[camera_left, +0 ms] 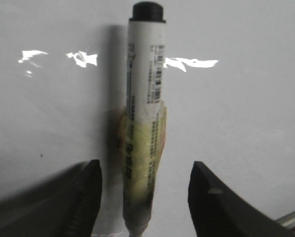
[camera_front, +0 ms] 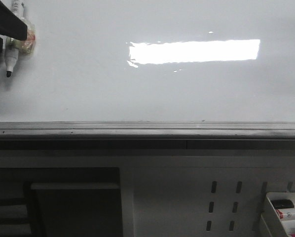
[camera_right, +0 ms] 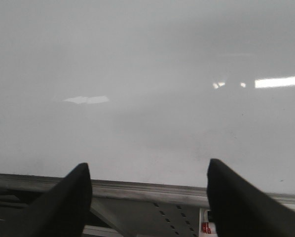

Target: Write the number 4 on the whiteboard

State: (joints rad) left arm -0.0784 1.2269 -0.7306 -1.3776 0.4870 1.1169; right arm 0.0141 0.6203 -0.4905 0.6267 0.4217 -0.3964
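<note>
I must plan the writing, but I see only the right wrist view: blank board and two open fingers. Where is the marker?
Observer: The marker is at the left gripper, over the whiteboard, at the upper left of the front view.
Operator: Do the fingers clamp it?
Observer: No. In the left wrist view both fingers stand apart from it, and yellowish tape is wrapped round its body.
Operator: Is anything written yet?
Observer: No marks show on the whiteboard in the front view.
</note>
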